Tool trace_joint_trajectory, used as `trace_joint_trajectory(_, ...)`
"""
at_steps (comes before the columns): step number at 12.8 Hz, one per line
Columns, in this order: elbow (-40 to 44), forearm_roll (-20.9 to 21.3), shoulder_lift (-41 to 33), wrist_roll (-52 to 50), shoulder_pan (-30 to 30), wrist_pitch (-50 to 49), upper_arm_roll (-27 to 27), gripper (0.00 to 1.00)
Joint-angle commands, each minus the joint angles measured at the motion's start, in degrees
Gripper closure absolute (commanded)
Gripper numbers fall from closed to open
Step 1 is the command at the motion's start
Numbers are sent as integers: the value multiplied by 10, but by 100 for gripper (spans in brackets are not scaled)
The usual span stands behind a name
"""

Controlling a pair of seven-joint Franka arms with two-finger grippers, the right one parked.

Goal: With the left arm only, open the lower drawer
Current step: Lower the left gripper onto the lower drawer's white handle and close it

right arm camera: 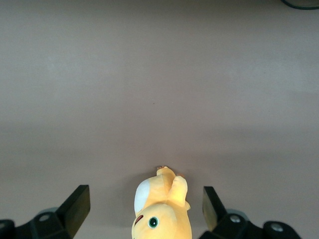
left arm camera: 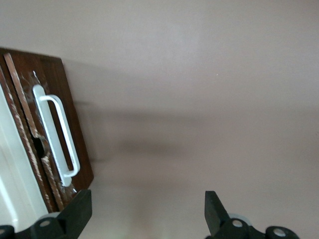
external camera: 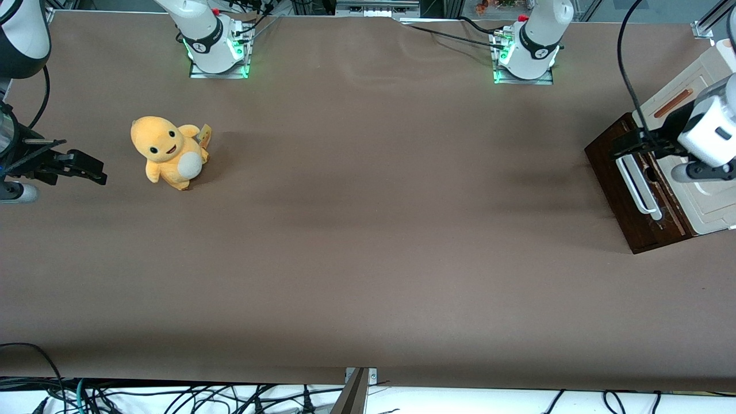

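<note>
While above the lower drawer point(external camera: 627, 190), gripper point(left arm camera: 144, 214) fingers apart

At the right edge of the frame the dark brown lower drawer point(external camera: 618, 178) carries a white bar handle point(external camera: 637, 187) beneath a cream-white cabinet top point(external camera: 684, 98) with a thin brown strip, the black gripper point(external camera: 629, 144) of the white left arm point(external camera: 710, 129) above it, while a yellow-orange plush toy point(external camera: 169, 152) with a pale belly sits on the plain brown table point(external camera: 368, 230) at left.

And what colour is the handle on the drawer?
White. The handle shows best in the left wrist view, against the dark brown drawer front; the open gripper hovers near it.
</note>
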State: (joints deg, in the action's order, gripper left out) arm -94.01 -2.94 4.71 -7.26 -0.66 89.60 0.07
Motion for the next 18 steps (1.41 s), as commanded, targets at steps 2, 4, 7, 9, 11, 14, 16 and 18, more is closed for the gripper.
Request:
trace_joint_trajectory(2, 6, 16, 81, -149, 23, 1, -15, 0)
trace_joint_trajectory(4, 6, 65, 121, -174, 44, 1, -15, 0)
trace_joint_trajectory(7, 4, 157, 181, -189, 65, 0, -15, 0)
trace_joint_trajectory(9, 3, 225, 223, -223, 76, -2, -15, 0)
trace_joint_trajectory(11, 3, 295, 266, -259, 88, -20, -15, 0)
trace_joint_trajectory(14, 3, 400, 309, -271, 100, -70, -14, 0)
trace_joint_trajectory(16, 3, 461, 333, -272, 100, -99, -14, 0)
trace_joint_trajectory(18, 3, 523, 360, -271, 101, -129, -14, 0)
